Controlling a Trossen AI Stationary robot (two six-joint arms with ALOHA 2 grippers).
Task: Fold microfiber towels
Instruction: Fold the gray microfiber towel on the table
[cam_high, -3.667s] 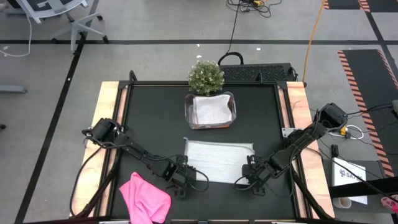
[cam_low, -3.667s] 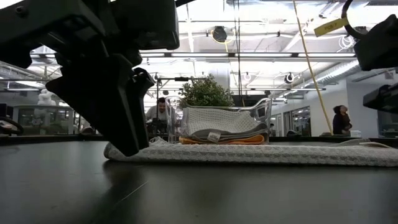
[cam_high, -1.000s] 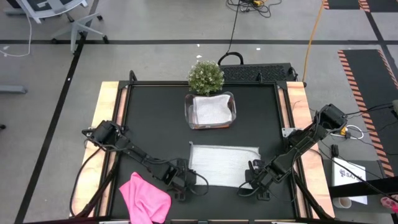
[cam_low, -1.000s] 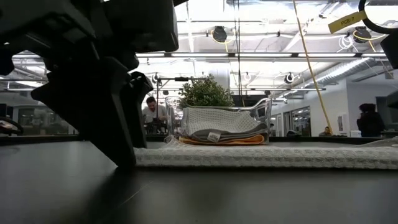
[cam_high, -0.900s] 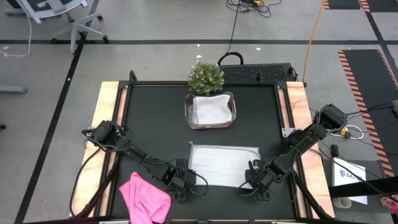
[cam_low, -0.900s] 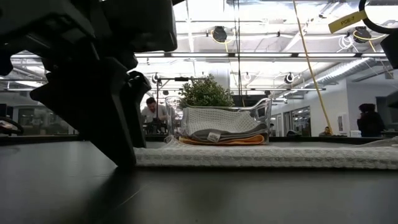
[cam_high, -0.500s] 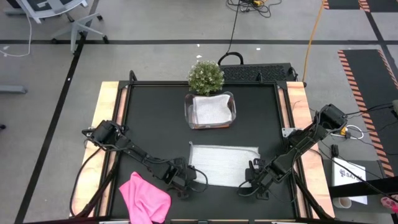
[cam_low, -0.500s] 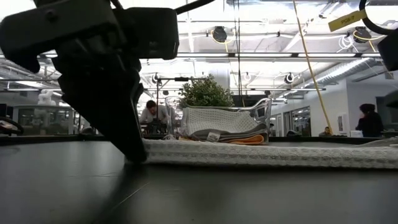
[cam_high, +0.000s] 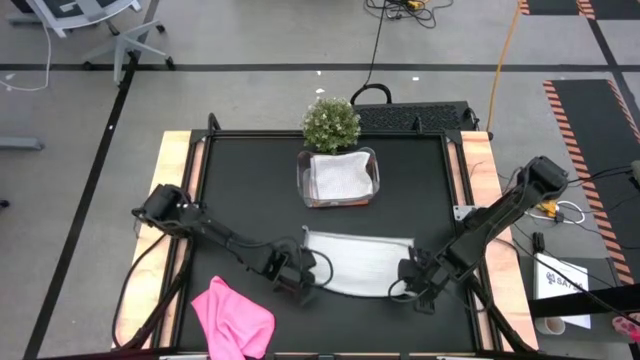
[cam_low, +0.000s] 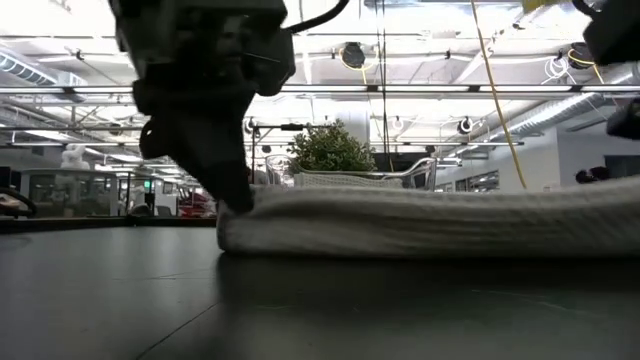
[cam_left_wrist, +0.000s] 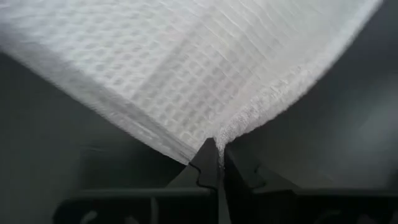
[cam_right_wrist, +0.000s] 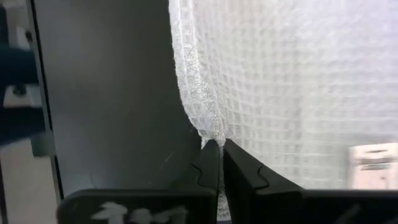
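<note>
Clearly soft and light, the grey waffle-weave towel (cam_high: 357, 265) will sag between holds, so its 2 near corners are the sensible grip points, and both are taken. It lies on the matte black table (cam_high: 240, 190) near the front edge, its near hem raised. Going left to right: a crumpled pink towel (cam_high: 233, 316) sits at the front left; the left gripper (cam_left_wrist: 216, 163) pinches the left corner; the right gripper (cam_right_wrist: 219, 157) pinches the right corner. Behind, a clear tub (cam_high: 338, 178) holds folded cloths beside a small bushy plant (cam_high: 331, 123).
</note>
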